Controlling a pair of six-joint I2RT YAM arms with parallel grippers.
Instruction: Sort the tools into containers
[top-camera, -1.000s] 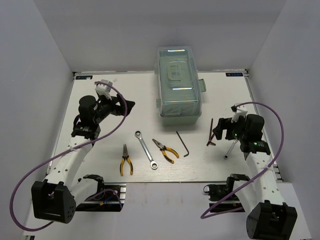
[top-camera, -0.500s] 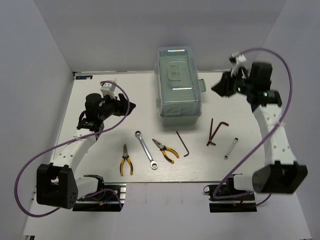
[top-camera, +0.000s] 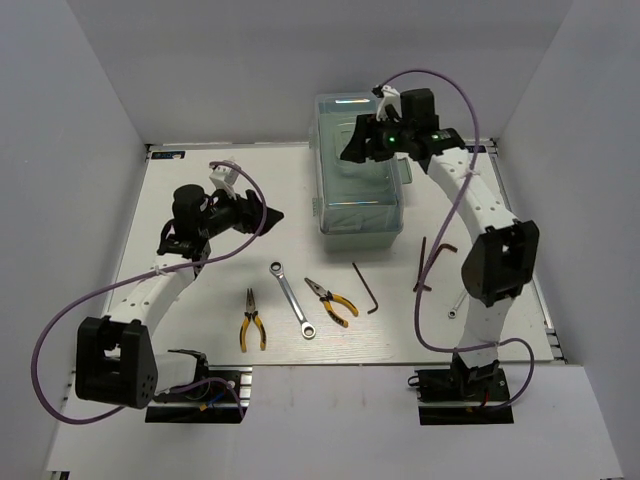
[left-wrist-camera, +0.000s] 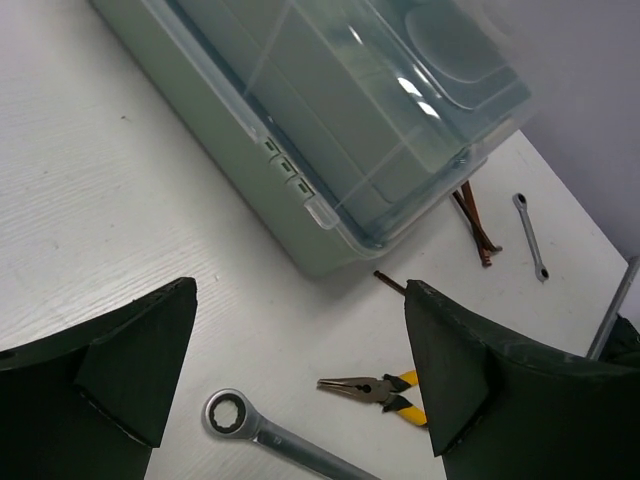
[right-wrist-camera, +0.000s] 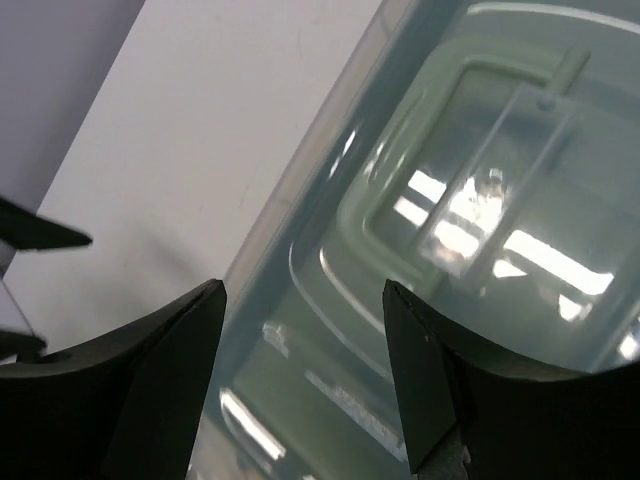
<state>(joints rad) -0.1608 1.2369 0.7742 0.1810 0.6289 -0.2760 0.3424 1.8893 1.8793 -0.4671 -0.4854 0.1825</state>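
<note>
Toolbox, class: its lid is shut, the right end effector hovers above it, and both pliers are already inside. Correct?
No: the top external view shows left pliers and right pliers on the table, outside the toolbox. Lid shut, right end effector above it.

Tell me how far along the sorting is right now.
Nothing is sorted yet: the toolbox is shut. Both pliers, both wrenches and the hex keys lie on the table. The right tool hovers open above the toolbox; the left tool is open and empty. Opening the toolbox and all sorting remain.
</note>
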